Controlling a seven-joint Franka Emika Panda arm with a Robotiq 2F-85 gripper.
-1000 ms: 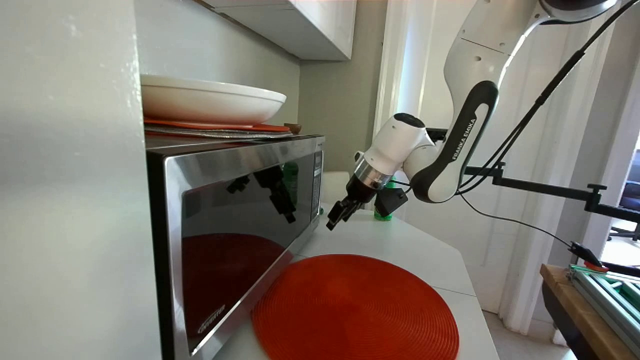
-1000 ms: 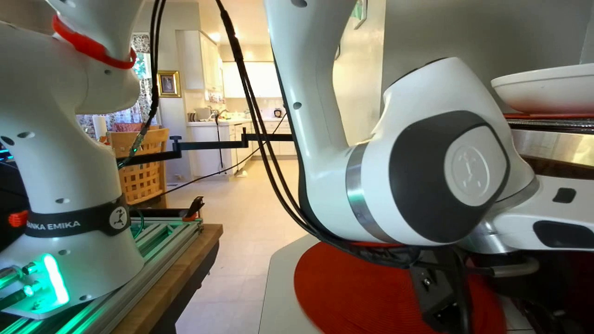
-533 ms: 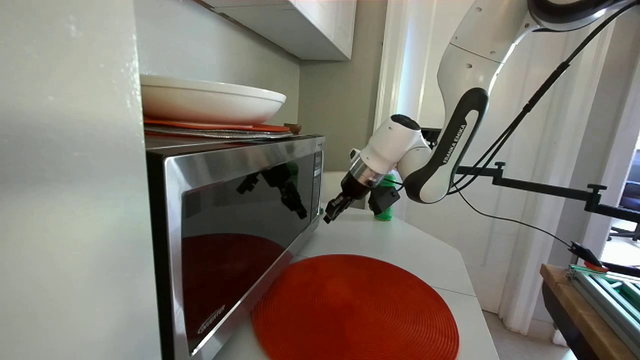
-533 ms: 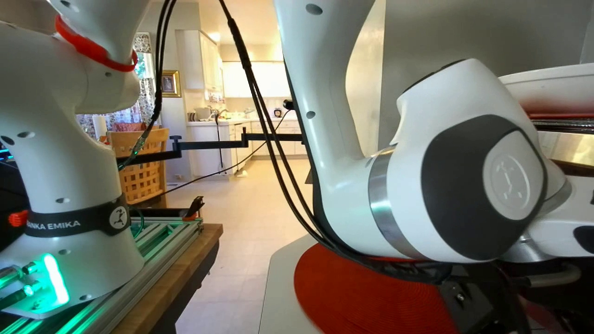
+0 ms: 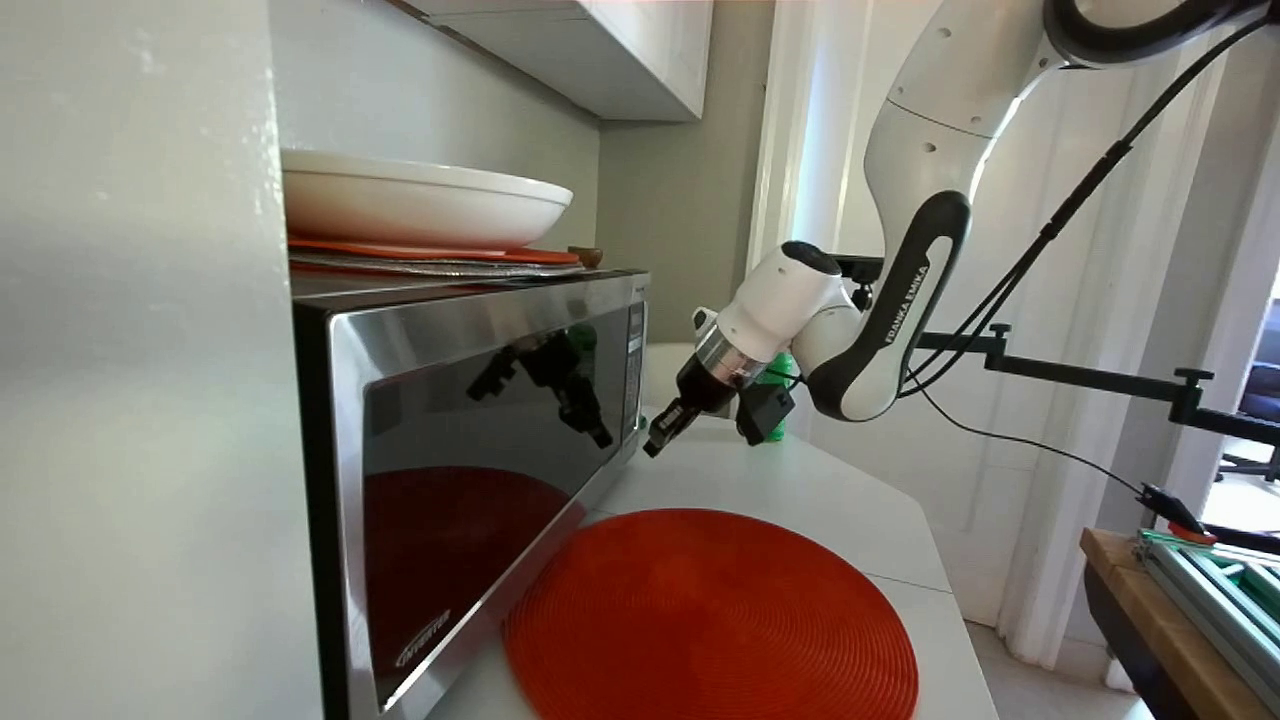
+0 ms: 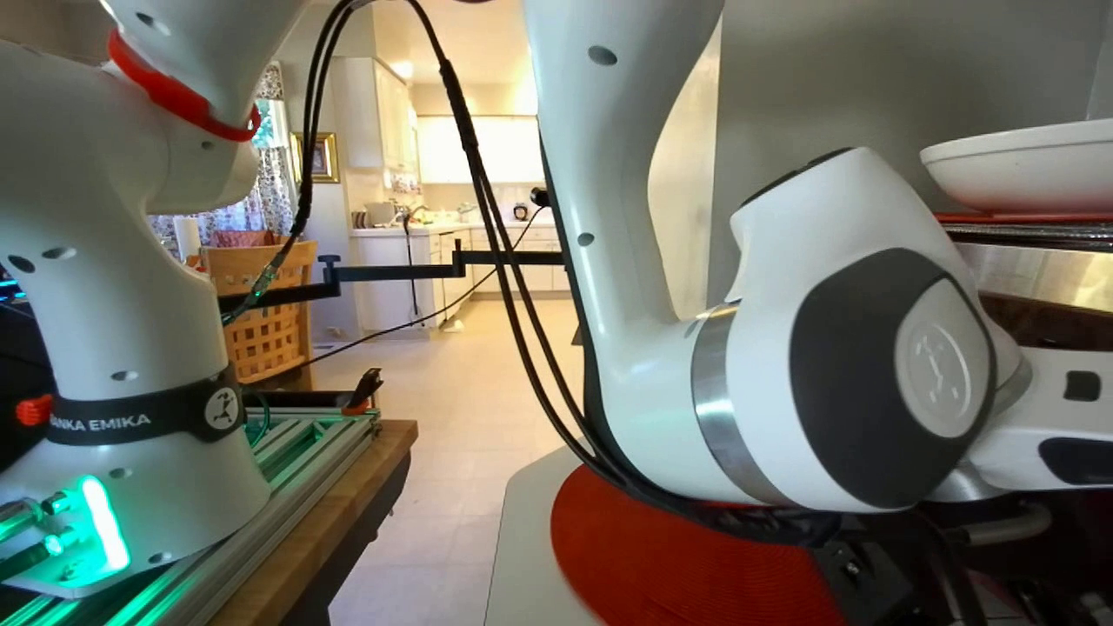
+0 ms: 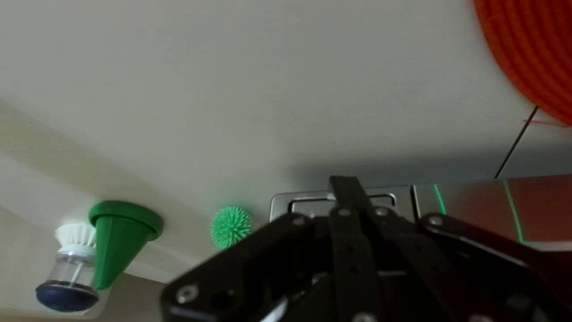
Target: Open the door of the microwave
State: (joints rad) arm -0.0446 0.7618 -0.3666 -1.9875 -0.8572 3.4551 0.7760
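Note:
The microwave [image 5: 316,520] stands along the wall, its steel-framed door [image 5: 455,540] with dark mirrored window lying flush in the front. My gripper [image 5: 655,446] points down beside the far, control-panel end of that front. From the wrist, its black fingers [image 7: 346,192] are pressed together with nothing between them. Behind their tips shows a silver panel [image 7: 286,202] with a rectangular outlined button, partly covered by the fingers; right of a dark seam the door [image 7: 473,208] reflects red. Whether the tips touch the panel I cannot tell. The arm hides most of the microwave [image 6: 1035,271] in an exterior view.
A round red mat [image 5: 710,610] lies on the white table before the microwave. On top sit a white bowl [image 5: 425,200] and flat mats [image 5: 430,258]. A green spiky ball [image 7: 231,226], a green cone [image 7: 120,241] and a brush [image 7: 73,268] stand near the panel end.
The fingers have come together from a spread position. My gripper has moved slightly toward the microwave's panel end, then dipped a little. The door has not moved.

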